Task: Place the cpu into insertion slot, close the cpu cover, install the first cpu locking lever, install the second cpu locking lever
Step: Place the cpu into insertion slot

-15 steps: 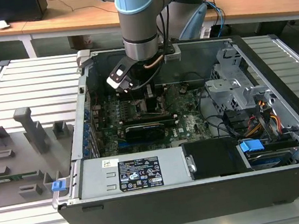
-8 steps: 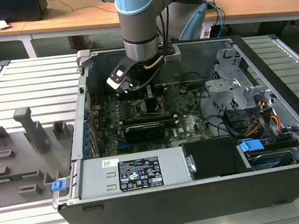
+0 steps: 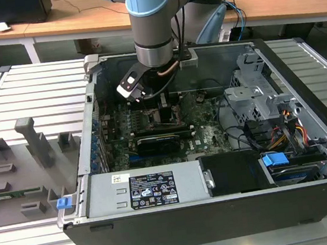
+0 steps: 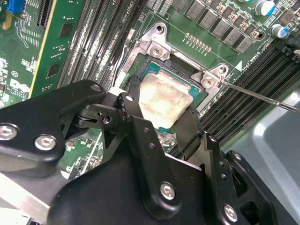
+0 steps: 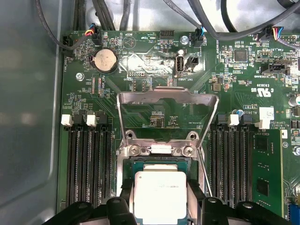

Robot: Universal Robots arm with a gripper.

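Note:
In both wrist views the cpu (image 5: pixel 160 197) (image 4: pixel 164 98), a small square chip with a silvery top, sits at the insertion slot (image 5: pixel 140 164) (image 4: pixel 176 65) on the green board. My gripper (image 5: pixel 160 201) (image 4: pixel 161 112) (image 3: pixel 164 107) reaches down into the computer case, one black finger (image 5: pixel 125 199) against each opposite edge of the chip. I cannot tell whether the chip is fully seated. The cpu cover (image 5: pixel 166 96), a metal frame with a large window, stands swung open behind the slot. A thin locking lever (image 5: pixel 202 173) (image 4: pixel 262 96) sticks up beside the slot.
Rows of black memory slots (image 5: pixel 89 164) flank the socket on both sides. Cables (image 5: pixel 206 23) run across the far end of the board. In the exterior view a drive cage (image 3: pixel 256 96) and power supply (image 3: pixel 148 190) crowd the open case; grey fixtures (image 3: pixel 31 141) stand at its left.

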